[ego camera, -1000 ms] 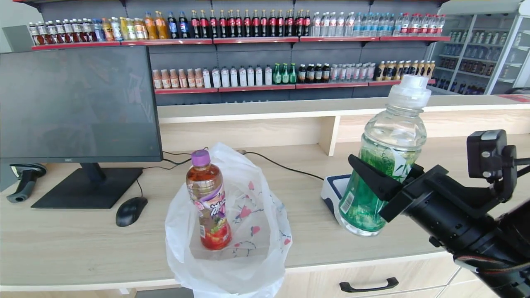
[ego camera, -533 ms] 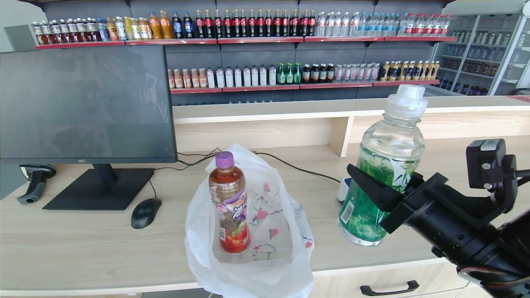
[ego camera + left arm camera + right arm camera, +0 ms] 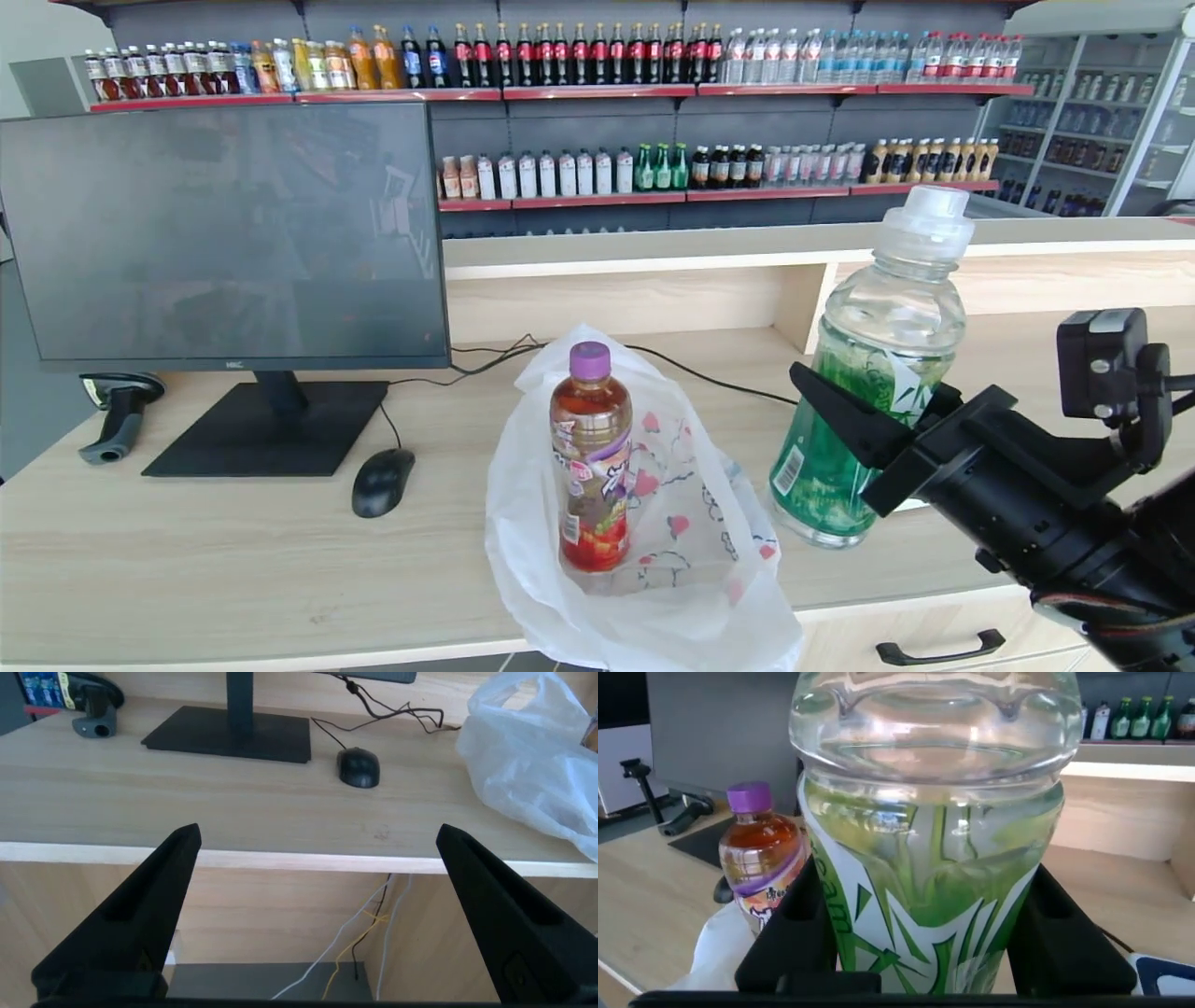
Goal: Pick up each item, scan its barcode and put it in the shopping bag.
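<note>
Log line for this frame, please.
right gripper: shut on green bottle, upright beside shopping bag | left gripper: open, before counter edge | purple-capped bottle: standing in shopping bag

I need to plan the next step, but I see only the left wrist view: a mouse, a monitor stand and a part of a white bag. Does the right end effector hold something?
Observer: Yes. The right end effector is shut on a green-labelled bottle, held upright.
Operator: Is there anything inside the bag?
Observer: Yes. A purple-capped bottle of reddish drink stands upright in the shopping bag.
Operator: Where is the held bottle, relative to the bag?
Observer: In the head view it is to the right of the bag, and its barcode is low on the side turned toward the bag.
</note>
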{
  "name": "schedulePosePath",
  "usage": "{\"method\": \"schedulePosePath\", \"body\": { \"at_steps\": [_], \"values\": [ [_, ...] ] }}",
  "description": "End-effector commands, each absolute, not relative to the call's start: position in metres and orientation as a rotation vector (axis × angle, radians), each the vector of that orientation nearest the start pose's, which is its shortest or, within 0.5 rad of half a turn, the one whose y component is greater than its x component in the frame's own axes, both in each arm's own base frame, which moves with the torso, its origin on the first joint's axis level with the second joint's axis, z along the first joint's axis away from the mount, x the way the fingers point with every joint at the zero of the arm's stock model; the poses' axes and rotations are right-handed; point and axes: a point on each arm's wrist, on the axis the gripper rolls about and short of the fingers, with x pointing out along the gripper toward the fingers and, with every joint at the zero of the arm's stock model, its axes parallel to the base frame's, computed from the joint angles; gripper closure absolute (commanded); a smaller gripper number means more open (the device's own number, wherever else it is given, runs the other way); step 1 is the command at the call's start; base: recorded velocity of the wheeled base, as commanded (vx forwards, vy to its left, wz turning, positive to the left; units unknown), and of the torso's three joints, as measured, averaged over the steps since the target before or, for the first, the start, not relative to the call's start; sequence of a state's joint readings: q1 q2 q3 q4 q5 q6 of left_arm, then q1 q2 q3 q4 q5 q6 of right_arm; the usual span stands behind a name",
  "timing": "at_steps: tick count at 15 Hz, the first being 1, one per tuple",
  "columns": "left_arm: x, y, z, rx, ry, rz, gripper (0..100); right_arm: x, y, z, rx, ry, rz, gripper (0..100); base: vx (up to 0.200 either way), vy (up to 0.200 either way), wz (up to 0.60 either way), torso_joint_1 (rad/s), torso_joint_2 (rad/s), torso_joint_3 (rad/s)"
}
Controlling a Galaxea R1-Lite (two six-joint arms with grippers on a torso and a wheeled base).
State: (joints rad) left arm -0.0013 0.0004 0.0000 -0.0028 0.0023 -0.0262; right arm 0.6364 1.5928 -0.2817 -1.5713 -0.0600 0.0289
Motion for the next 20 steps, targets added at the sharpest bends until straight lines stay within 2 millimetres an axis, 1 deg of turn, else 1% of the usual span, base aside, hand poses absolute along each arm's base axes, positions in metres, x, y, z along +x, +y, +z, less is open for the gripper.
{"method": "schedulePosePath", "body": {
  "at_steps": [1,2,5,10,12,16,20],
  "values": [
    [-0.023,0.000,0.076,-0.026,-0.003,0.001,0,0.180,0.131,0.177,0.118,-0.239,0.579,100,0.000,0.000,0.00,0.000,0.00,0.000],
    [-0.023,0.000,0.076,-0.026,-0.003,0.001,0,0.179,0.131,0.176,0.117,-0.236,0.579,100,0.000,0.000,0.00,0.000,0.00,0.000],
    [-0.023,0.000,0.076,-0.026,-0.002,0.002,0,0.178,0.130,0.177,0.118,-0.239,0.579,100,0.000,0.000,0.60,0.004,0.00,0.001],
    [-0.023,0.000,0.076,-0.026,-0.002,0.002,0,0.176,0.129,0.174,0.113,-0.226,0.580,100,0.000,0.000,0.00,0.000,0.00,0.000],
    [-0.023,0.000,0.076,-0.026,-0.002,0.002,0,0.179,0.131,0.173,0.112,-0.221,0.580,100,0.000,0.000,0.00,0.000,0.00,0.000],
    [-0.023,0.000,0.076,-0.026,-0.002,0.002,0,0.190,0.141,0.160,0.092,-0.169,0.587,100,0.000,0.000,0.00,0.000,0.00,0.000],
    [-0.023,0.000,0.076,-0.026,-0.003,0.001,0,0.202,0.149,0.159,0.090,-0.174,0.583,100,0.000,0.000,0.00,0.000,0.00,0.000]
  ]
}}
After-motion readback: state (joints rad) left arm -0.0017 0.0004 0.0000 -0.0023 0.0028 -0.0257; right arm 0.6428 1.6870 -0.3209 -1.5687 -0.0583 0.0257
